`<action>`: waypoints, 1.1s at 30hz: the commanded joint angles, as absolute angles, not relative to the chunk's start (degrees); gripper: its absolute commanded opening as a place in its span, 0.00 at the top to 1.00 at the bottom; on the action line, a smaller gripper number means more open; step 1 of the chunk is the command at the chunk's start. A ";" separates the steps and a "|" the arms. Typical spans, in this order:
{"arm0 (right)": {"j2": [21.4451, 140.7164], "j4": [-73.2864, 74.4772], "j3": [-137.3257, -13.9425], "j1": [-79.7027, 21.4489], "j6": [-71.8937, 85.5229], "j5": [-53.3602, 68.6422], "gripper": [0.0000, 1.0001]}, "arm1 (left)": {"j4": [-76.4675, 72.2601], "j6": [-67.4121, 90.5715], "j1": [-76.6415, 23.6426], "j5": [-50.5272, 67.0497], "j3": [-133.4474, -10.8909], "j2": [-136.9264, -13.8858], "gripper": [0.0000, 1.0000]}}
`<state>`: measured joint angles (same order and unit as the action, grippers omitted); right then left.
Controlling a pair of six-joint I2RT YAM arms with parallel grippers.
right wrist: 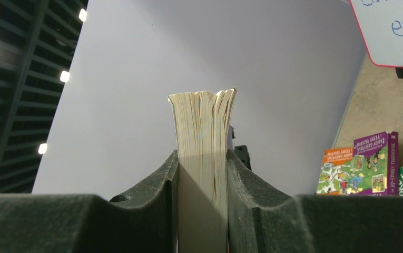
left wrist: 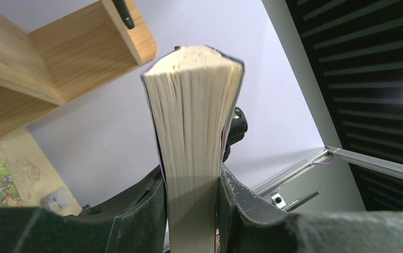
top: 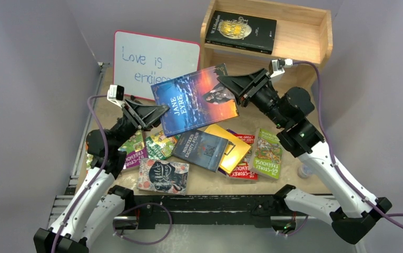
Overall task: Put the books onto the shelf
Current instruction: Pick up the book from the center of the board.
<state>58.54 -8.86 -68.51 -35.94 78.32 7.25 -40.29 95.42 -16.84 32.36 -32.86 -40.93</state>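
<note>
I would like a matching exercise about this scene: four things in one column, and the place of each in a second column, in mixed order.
Things:
1. Jane Eyre book
2. black book
3. whiteboard
4. Little Women book

Places:
A. lying flat on the table near the front edge, by the left arm
B. lying on the upper tier of the shelf
C. in the air, held at both ends by the left claw and the right claw
D. propped up to the left of the shelf

Pairs: 1-C, 2-B, 3-D, 4-A
</note>
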 commanded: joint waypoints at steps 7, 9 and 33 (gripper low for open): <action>56.10 -10.08 -70.89 -35.87 68.22 17.89 0.75 | -44.56 94.48 -16.70 31.00 -44.62 -46.63 1.00; 55.59 -9.19 -71.57 -35.86 65.66 18.28 0.66 | -44.24 94.03 -16.70 30.72 -45.94 -47.23 1.00; 55.98 -17.63 -66.60 -35.93 59.47 20.62 0.36 | -47.65 100.57 -16.70 15.91 -54.17 -52.89 1.00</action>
